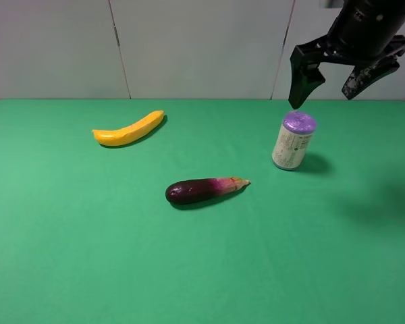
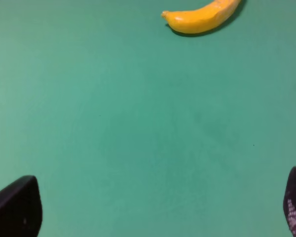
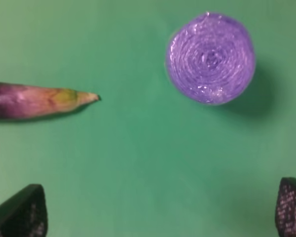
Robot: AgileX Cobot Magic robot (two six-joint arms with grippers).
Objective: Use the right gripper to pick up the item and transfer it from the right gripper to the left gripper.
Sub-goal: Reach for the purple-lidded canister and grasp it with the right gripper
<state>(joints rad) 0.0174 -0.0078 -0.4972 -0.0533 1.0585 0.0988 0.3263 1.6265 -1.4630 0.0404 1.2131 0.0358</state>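
Note:
The item, a small can [image 1: 293,140] with a purple top and pale cream label, stands upright on the green table at the right. My right gripper [image 1: 327,84] hangs open and empty in the air above and just right of it. In the right wrist view the can's purple top [image 3: 210,58] shows from above, with the two fingertips [image 3: 22,211] wide apart at the frame corners. My left gripper [image 2: 158,207] is open and empty over bare green cloth; it is out of the exterior high view.
A yellow banana [image 1: 129,129] lies at the back left, also in the left wrist view [image 2: 202,17]. A dark purple eggplant [image 1: 204,190] lies mid-table, its stem tip in the right wrist view [image 3: 39,99]. A pale wall [image 1: 189,47] bounds the table's far edge.

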